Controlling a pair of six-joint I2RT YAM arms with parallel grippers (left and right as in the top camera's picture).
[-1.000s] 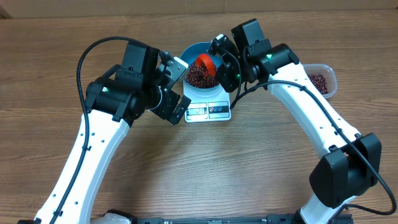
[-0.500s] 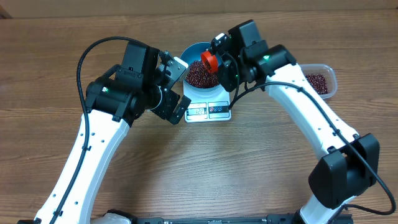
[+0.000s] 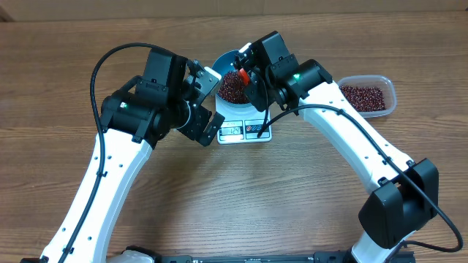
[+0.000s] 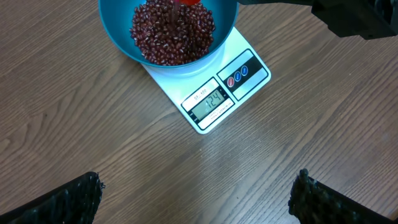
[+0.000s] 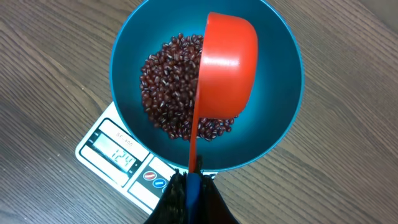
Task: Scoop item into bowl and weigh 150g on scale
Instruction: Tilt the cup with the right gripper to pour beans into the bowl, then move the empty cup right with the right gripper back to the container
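**A:** Black left gripper (image 4: 199, 196), what's it doing?

**B:** Fingers wide apart, empty, just left of the scale (image 4: 252, 50). The bowl (image 5: 280, 74) sits on it, beans (image 5: 165, 93) heaped inside. Display reads 124.

**A:** And the right gripper (image 5: 189, 190)?

**B:** Clamped on the scoop (image 5: 227, 68) handle, cup tipped over the bowl. Tub (image 3: 365, 95) far right.

**A:** Risk?

**B:** Overshoot, I'd say, if a full scoop goes in. A scoop resting on the bowl would skew the reading.

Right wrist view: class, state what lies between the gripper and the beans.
The red scoop: its handle runs from the right gripper to its cup, turned over above the beans. The right wrist view shows this.
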